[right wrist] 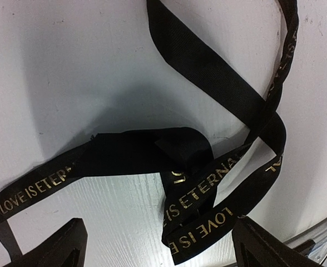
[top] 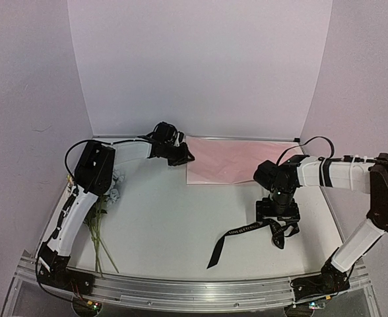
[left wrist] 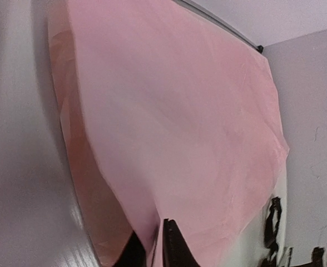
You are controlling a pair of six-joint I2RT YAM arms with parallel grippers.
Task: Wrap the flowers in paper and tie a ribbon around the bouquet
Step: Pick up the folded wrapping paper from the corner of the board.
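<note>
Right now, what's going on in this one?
The left hand is pinching the left edge of the pink paper, which lies at the back of the table. The right hand hangs open just above the tangled black ribbon. The flowers lie unwrapped beside the left arm.

The paper [left wrist: 180, 111] at the far side is looking thin and smooth, its pink face giving off a faint sheen. The ribbon [right wrist: 208, 72] is showing finely woven black cloth, softly satiny, with shiny gold print. The table [right wrist: 97, 55] is gleaming slightly, white with fine grain lines. The near rail [top: 194, 290] is reading as brushed metal.
</note>
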